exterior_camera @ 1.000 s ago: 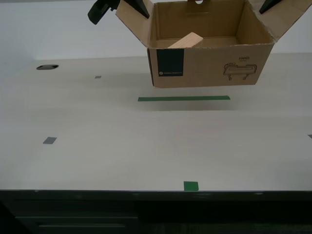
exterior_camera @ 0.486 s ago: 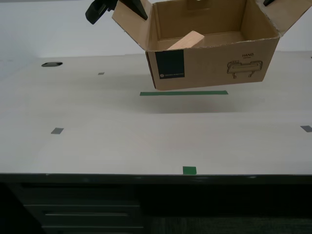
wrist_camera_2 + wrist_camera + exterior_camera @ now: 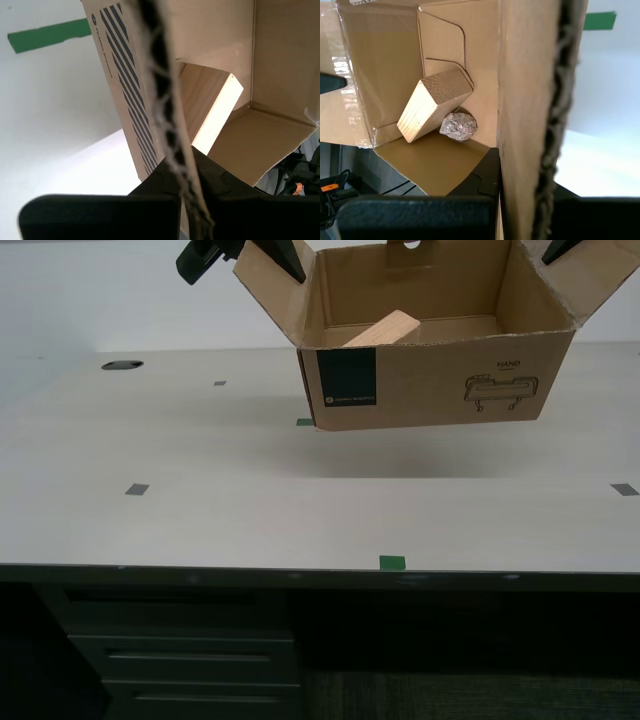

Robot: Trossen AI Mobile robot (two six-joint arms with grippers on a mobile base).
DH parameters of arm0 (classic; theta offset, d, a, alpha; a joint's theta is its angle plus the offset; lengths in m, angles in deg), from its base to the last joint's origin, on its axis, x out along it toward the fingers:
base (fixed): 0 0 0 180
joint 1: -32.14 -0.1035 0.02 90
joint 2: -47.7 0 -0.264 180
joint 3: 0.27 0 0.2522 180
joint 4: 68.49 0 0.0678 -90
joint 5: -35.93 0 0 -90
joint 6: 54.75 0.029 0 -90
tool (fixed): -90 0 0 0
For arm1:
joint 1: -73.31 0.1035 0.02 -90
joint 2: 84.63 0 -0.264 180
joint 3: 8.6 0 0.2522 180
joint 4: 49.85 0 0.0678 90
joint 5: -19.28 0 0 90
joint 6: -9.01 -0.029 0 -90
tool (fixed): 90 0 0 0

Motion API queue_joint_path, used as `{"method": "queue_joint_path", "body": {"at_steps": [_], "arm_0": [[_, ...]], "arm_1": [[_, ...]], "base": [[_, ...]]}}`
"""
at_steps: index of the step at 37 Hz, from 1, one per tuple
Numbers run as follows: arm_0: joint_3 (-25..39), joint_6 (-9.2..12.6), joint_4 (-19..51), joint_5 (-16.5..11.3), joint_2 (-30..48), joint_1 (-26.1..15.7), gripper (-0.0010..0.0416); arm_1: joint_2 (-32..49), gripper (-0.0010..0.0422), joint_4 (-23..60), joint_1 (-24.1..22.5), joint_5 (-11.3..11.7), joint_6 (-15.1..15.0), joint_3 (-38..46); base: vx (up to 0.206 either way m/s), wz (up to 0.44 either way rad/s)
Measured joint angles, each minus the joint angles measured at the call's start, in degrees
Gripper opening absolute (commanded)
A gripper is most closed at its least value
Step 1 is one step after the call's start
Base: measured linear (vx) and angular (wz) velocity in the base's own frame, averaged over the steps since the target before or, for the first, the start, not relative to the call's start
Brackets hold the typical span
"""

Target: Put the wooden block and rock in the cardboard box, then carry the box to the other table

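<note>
The cardboard box (image 3: 430, 375) hangs in the air above an off-white table (image 3: 200, 510), held by its two side flaps. My second gripper (image 3: 187, 170) is shut on the flap at the exterior view's left (image 3: 268, 275). On the opposite flap (image 3: 590, 275), my first gripper (image 3: 525, 185) is also shut. Inside the box, the wooden block (image 3: 432, 102) leans tilted against a wall, also seen from outside (image 3: 385, 328) and close up (image 3: 210, 107). The rock (image 3: 459, 126) lies on the box floor touching the block's lower end. The other table is out of view.
The off-white table has dark drawers (image 3: 190, 660) below its front edge. Small green tape (image 3: 392, 562) and grey tape marks (image 3: 137, 489) dot its top. A dark round hole (image 3: 122, 365) sits at the exterior view's far left.
The whole exterior view has shifted: the table top has slid away and more of the drawers shows, so the camera has backed off. The held box now covers the long green strip.
</note>
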Motion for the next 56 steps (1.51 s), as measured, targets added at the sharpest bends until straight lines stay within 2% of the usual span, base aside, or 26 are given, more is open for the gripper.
{"method": "queue_joint_path", "body": {"at_steps": [31, 41, 56], "arm_0": [[-0.13, -0.02, 0.26, 0.15, 0.00, -0.55, -0.0001], [-0.13, -0.09, 0.59, 0.11, 0.00, -0.63, -0.0001], [-0.15, -0.68, 0.59, 0.39, 0.00, -0.63, -0.0001]], "arm_1": [[-3.34, -0.0001, -0.98, -0.50, 0.15, -3.65, -5.33], [-6.56, -0.0001, -2.95, -0.50, 0.13, -3.52, -8.00], [-6.78, -0.0001, -3.19, -0.50, 0.13, -2.56, -8.04]], "base": [[-0.077, 0.015], [-0.070, 0.123], [-0.072, 0.157]]}}
